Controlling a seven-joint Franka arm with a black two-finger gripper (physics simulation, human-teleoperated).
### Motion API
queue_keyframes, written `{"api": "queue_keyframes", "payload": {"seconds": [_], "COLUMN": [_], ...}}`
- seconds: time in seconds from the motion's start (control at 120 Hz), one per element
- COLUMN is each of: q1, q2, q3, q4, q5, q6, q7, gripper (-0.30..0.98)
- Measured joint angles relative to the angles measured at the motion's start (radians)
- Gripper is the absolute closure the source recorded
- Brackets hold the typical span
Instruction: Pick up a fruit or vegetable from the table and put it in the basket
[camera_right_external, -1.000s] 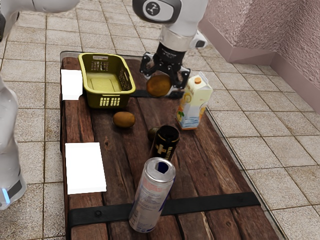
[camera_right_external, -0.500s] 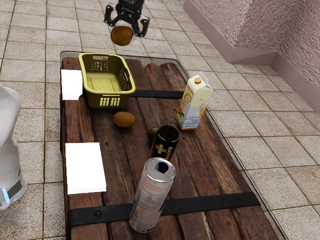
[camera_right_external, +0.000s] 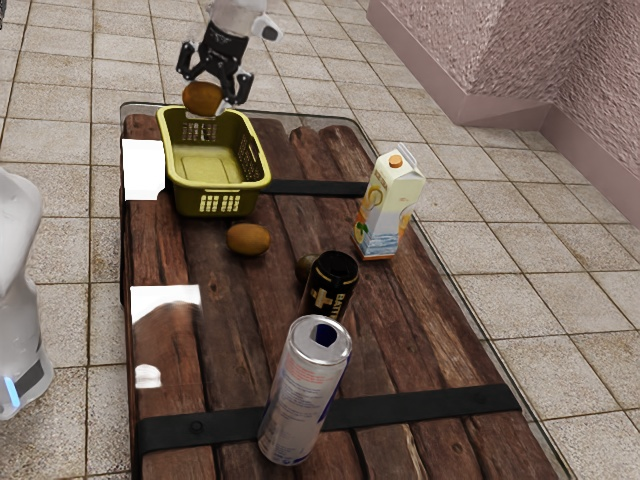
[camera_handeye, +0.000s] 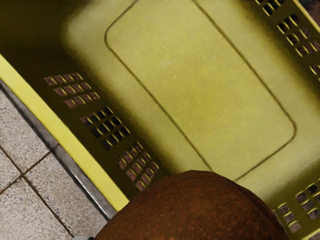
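"How many brown fruits do you make it?"

"Two for certain. One brown fruit (camera_right_external: 202, 98) is pinched between the fingers of the pincer (camera_right_external: 212, 94), raised above the basket (camera_right_external: 216, 202). The second brown fruit (camera_right_external: 248, 239) lies on the wood near the basket's near end in the exterior view."

"And that bit of something round (camera_right_external: 306, 267) behind the black can (camera_right_external: 331, 284)?"

"It may be a third fruit, but the can covers most of it."

"Cans, then?"

"Two, both upright. The black one is nearer the camera than the basket, and off toward the exterior view's right. The silver can (camera_right_external: 304, 390) stands farther from the basket, closer still to the camera."

"Any cartons?"

"One carton (camera_right_external: 388, 205), upright, on the exterior view's right of the basket, with an orange cap. One basket too, yellow-green, with grid-like holes in its walls."

"What's it all standing on?"

"A worktop (camera_right_external: 235, 350) of dark brown planks, with two black straps across it: one strap (camera_right_external: 315, 187) beside the basket, the other (camera_right_external: 420, 405) well apart from it. Bright white patches (camera_right_external: 143, 168) show on the planks."

"And the room?"

"Pale square floor tiles (camera_right_external: 540, 270) all round, and a rough pinkish wall (camera_right_external: 500, 50) beyond the basket, toward the exterior view's right."
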Motion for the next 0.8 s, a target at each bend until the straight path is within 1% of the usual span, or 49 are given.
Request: {"api": "queue_keyframes", "payload": {"seconds": [0.217, 0.475, 0.483, 0.508, 0.533, 0.608, 0.692, 0.8], "q1": [0.0, 0.0, 0.001, 0.001, 0.001, 0.001, 0.001, 0.001], "q2": [0.063, 0.135, 0.136, 0.138, 0.139, 0.141, 0.142, 0.141], "q3": [0.051, 0.062, 0.062, 0.062, 0.063, 0.068, 0.072, 0.073], "q4": [-0.046, -0.05, -0.05, -0.05, -0.05, -0.05, -0.05, -0.05], "q5": [0.009, -0.004, -0.005, -0.01, -0.016, -0.029, -0.037, -0.042], "q6": [0.12, 0.211, 0.213, 0.218, 0.221, 0.229, 0.235, 0.235], "q7": [0.105, 0.198, 0.201, 0.208, 0.215, 0.235, 0.254, 0.275], "gripper": [0.41, 0.41, 0.41, 0.32, 0.26, 0.16, 0.09, 0.04]}}
